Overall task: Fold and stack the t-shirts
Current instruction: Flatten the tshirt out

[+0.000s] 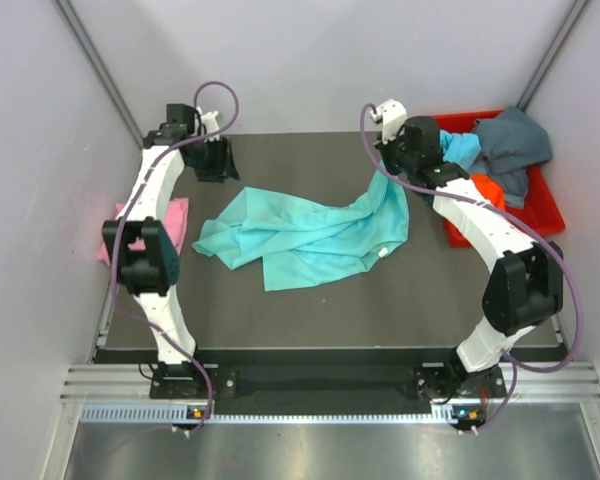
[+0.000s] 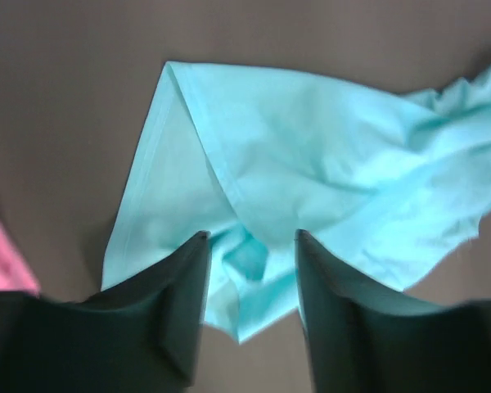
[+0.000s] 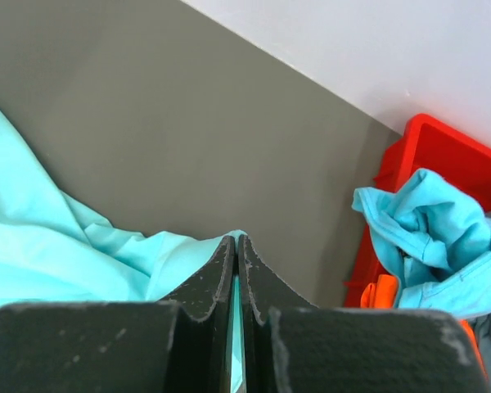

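A crumpled teal cloth t-shirt [image 1: 300,235] lies spread across the middle of a dark grey matte table [image 1: 330,300]. Its long axis runs left to right and climbs slightly toward the far right corner. At that end the right gripper [image 3: 237,246] has its two black fingers pressed together on a thin fold of the teal fabric, holding it up off the surface. Over the shirt's opposite, left end, the left gripper [image 2: 250,241] hovers with its fingers apart and nothing between them. In the left wrist view, a corner with a stitched edge points away from the gripper. The cloth is too bunched to tell collar from hem.

A pink cloth t-shirt [image 1: 175,222] sits at the table's left edge, partly hidden behind the white left arm [image 1: 150,230]. At the far right corner, a red plastic bin [image 1: 550,205] holds a light blue t-shirt [image 1: 463,148], a dark grey-blue t-shirt [image 1: 515,145] and an orange t-shirt [image 1: 487,188], all heaped together. The white right arm [image 1: 480,225] covers part of the bin, and the orange shirt shows only as a scrap. Plain pale walls [image 1: 310,60] close in the table on three sides. A silver metal rail [image 1: 310,385] runs along the near edge, where both arm bases are bolted.
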`<state>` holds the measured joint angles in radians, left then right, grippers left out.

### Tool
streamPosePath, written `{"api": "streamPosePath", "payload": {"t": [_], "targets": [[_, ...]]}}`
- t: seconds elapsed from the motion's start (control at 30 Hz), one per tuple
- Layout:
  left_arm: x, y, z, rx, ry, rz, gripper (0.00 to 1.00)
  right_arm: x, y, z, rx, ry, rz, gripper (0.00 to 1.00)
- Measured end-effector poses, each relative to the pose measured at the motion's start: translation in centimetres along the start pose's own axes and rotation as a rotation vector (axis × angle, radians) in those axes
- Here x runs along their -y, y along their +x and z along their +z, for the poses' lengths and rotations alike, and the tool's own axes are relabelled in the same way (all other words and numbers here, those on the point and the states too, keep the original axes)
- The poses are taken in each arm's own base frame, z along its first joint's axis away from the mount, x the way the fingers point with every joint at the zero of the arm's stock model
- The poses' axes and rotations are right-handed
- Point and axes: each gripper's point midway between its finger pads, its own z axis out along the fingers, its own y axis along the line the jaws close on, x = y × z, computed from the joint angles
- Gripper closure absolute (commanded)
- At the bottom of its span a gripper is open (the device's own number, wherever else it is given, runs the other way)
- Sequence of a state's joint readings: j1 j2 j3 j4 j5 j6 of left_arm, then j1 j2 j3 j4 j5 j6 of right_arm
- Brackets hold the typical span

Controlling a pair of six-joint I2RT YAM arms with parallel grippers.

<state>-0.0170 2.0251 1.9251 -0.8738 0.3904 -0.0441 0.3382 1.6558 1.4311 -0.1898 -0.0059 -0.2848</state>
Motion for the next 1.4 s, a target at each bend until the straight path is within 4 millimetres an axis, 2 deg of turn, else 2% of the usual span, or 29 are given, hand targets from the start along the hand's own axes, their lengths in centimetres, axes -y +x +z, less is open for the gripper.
{"api": "streamPosePath", "payload": {"t": [0.03, 0.1, 0.2, 0.27, 0.47, 0.6, 1.13, 1.4], "targets": [[0.7, 0.1, -1.8, 0.019, 0.005, 0.009, 0.55, 0.0, -0.1, -0.3, 0.005, 0.001, 0.0, 1.0], [1.7, -0.4, -4.0, 0.053, 0.014, 0.035, 0.59, 0.1, -0.4, -1.0, 0.018, 0.004, 0.0, 1.0], [2.5, -0.3, -5.2, 0.058, 0.032, 0.049, 0.57, 0.1, -0.5, -1.7, 0.028, 0.005, 0.0, 1.0], [2.3, 1.0, -4.5, 0.007, 0.044, 0.037, 0.53, 0.0, -0.4, -1.9, 0.029, 0.004, 0.0, 1.0], [0.6, 7.0, -0.3, -0.224, 0.058, -0.055, 0.49, -0.2, 0.1, -2.0, 0.019, 0.0, 0.0, 1.0], [0.2, 9.0, 1.1, -0.306, 0.072, -0.091, 0.49, -0.2, 0.0, -2.0, 0.021, 0.0, -0.001, 1.0], [1.5, 10.8, 3.2, -0.384, 0.132, -0.111, 0.51, -0.1, 0.0, -2.0, 0.021, 0.001, -0.002, 1.0], [1.5, 10.6, 3.9, -0.386, 0.14, -0.111, 0.55, -0.1, 0.0, -2.0, 0.021, 0.001, -0.002, 1.0]]}}
